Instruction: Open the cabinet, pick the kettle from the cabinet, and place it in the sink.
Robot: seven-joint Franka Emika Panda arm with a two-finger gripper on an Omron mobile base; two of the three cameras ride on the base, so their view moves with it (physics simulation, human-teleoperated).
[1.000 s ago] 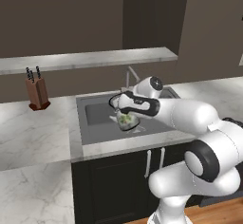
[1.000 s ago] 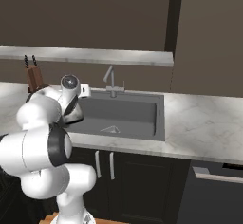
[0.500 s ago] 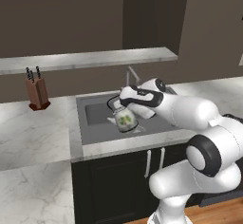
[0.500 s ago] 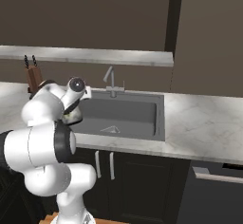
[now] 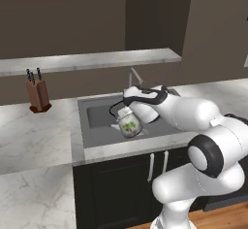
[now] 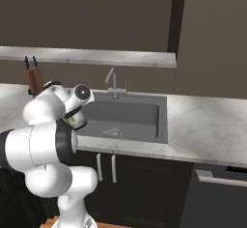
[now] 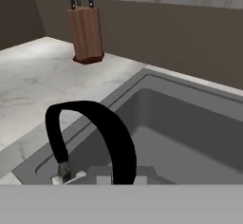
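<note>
Small white rounded kettle with green leaf pattern (image 5: 129,126) hanging over the grey rectangular recessed sink (image 5: 97,119), tilted, body inside the basin's outline near its middle, at about 7 o'clock from the slim metal faucet (image 5: 134,75). Whether its base touches the basin floor: cannot tell. Thin black arched handle (image 7: 95,133) pinched at one side by the tool (image 5: 127,106), jaws closed fully on it; arch rising large in the hand view, with the basin's grey wall behind it. In the right base view, kettle (image 6: 73,121) mostly hidden behind the white arm, just a green-and-white sliver at the sink's (image 6: 144,121) 9 o'clock edge.

Brown wooden knife block with dark-handled knives (image 5: 38,93) standing upright on the white marble worktop (image 5: 34,136), well apart from the sink at its 9 o'clock side; same block (image 7: 86,33) at 11 o'clock in the hand view.
</note>
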